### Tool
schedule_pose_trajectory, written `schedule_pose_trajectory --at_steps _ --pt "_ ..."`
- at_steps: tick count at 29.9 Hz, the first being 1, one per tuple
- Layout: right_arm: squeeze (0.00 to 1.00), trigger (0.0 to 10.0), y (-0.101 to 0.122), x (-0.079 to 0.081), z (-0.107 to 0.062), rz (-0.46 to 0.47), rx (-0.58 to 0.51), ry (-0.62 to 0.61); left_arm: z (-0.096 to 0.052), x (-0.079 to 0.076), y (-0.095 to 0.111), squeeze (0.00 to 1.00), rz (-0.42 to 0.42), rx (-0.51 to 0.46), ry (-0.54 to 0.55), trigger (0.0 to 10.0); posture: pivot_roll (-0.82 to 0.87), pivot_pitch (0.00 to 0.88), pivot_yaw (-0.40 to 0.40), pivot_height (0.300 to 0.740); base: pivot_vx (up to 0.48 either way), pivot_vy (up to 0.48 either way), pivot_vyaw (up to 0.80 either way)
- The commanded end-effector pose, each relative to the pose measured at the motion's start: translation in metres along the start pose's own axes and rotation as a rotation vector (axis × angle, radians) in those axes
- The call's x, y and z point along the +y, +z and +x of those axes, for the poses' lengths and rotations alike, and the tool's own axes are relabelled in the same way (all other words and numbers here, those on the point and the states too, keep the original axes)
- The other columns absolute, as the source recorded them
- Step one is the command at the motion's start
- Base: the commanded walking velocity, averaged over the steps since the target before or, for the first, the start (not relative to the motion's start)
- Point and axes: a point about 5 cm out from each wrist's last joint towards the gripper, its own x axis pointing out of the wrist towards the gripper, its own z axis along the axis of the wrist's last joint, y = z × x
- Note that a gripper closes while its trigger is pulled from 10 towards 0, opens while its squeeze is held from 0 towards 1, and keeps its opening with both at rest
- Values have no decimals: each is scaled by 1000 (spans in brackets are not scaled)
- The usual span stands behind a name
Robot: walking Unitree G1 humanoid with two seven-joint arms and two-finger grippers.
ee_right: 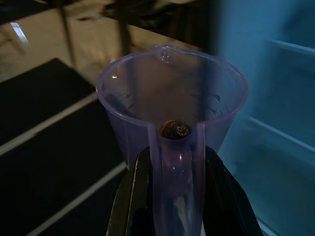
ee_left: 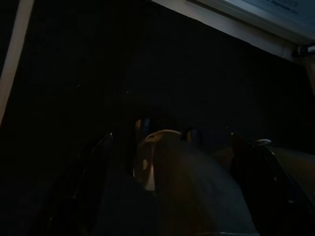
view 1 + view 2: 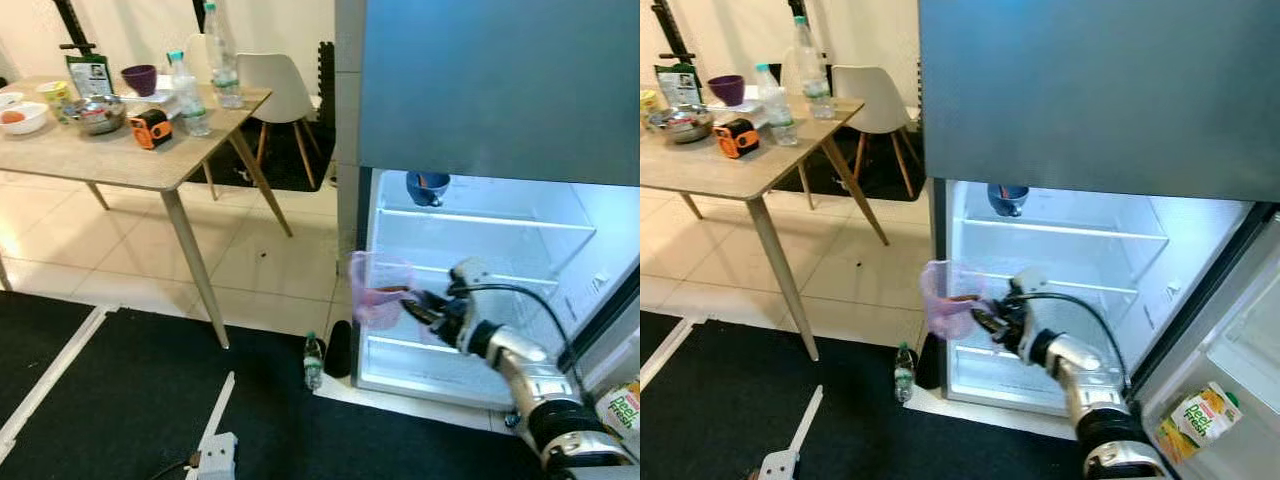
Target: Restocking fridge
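A translucent purple plastic measuring jug (image 3: 378, 290) is held by its handle between the closed fingers of the right gripper (image 3: 418, 309) just outside the open white fridge (image 3: 480, 290), level with its middle shelf, while the left gripper's state cannot be told.

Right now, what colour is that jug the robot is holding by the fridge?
The measuring jug is see-through purple, clearest in the right wrist view, clamped in the right gripper.

A wooden table (image 3: 120, 165) beside a white chair (image 3: 277, 85).
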Motion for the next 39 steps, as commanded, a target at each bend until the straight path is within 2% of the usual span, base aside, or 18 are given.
schedule_pose_trajectory --at_steps 1,6,15,39 --pt "0 10000 7 -6 0 5 -34 -30 0 -1 -3 0 11 8 -7 10000 -20 17 15 740 270 0 0" --pt "0 10000 5 -13 -5 -1 -3 -64 0 -2 -3 0 11 9 -9 10000 -21 18 19 740 277 0 -390" --pt "0 10000 9 -21 -10 34 -43 -110 0 -2 -2 0 17 12 -13 10000 -23 19 23 740 276 0 -742" --pt "0 10000 12 -20 -7 26 -66 -108 0 -2 -1 0 24 10 -16 10000 -21 16 24 740 280 0 0"
